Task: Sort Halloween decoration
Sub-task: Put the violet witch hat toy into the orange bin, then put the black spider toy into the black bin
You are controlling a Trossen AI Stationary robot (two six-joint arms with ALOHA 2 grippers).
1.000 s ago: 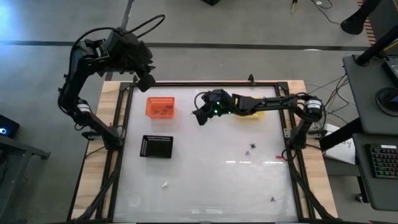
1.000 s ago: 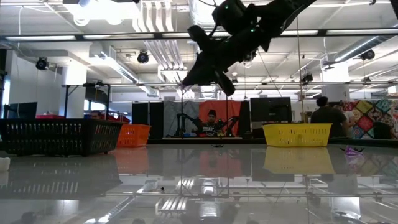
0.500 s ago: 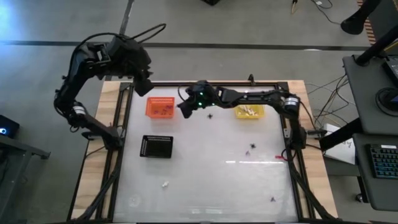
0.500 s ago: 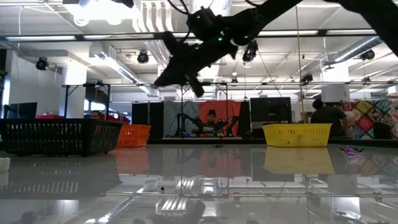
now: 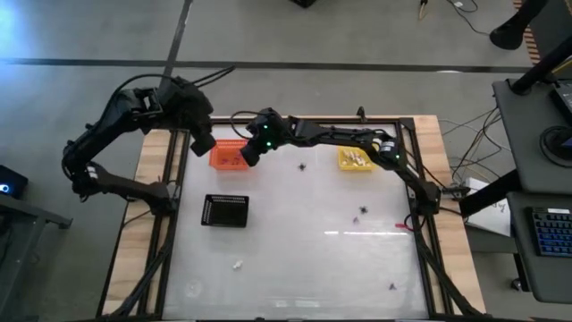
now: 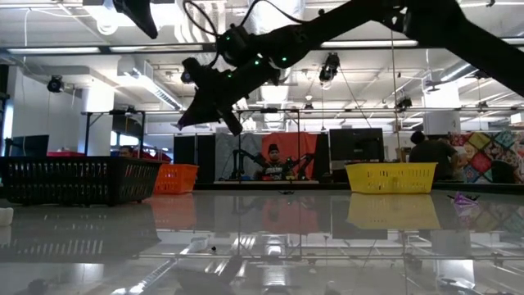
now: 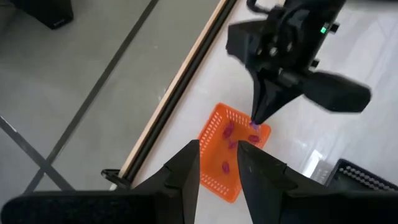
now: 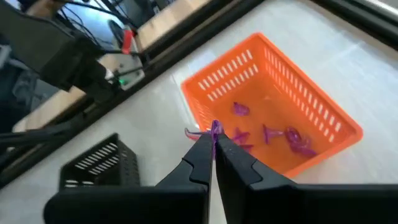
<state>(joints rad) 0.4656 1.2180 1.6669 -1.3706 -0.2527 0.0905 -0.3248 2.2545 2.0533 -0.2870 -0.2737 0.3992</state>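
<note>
High view, left to right: left gripper (image 5: 204, 143) hangs by the table's far-left corner, fingers parted, empty. Orange mesh basket (image 5: 229, 154) of thin plastic lattice holds small purple trinkets (image 8: 292, 138). Right gripper (image 8: 212, 144), above the basket's edge, pinches a purple spidery trinket (image 8: 215, 129). Yellow basket (image 5: 356, 160) farther right.

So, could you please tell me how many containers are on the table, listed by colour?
Orange basket: 1
Yellow basket: 1
Black tray: 1
Total: 3
</note>
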